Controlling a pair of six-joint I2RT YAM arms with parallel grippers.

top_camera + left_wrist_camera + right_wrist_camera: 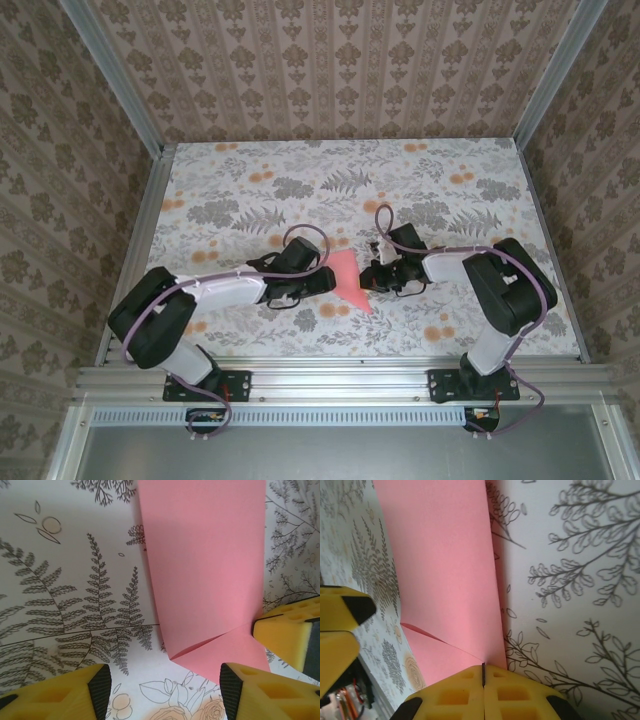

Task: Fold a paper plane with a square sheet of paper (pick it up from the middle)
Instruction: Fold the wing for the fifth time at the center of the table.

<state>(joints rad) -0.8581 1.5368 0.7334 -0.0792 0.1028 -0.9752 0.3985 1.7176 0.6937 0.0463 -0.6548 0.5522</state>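
The salmon pink sheet of paper [345, 278] lies on the flowered table, folded to a narrow shape with a point at its near end, like a flat paper plane. A loose flap with a diagonal crease [210, 642] stands slightly raised. My left gripper [165, 685] is open just left of the paper, with its yellow fingers apart and nothing between them. My right gripper [483, 672] is shut, its tips touching the paper's right edge where the crease ends. I cannot tell whether it pinches the paper or just rests on it.
The table [250, 200] has a printed pattern of grey ferns and orange flowers. Patterned walls and metal rails close it in on three sides. Both arms meet at the table's middle, the grippers [325, 282] [372, 278] a paper's width apart.
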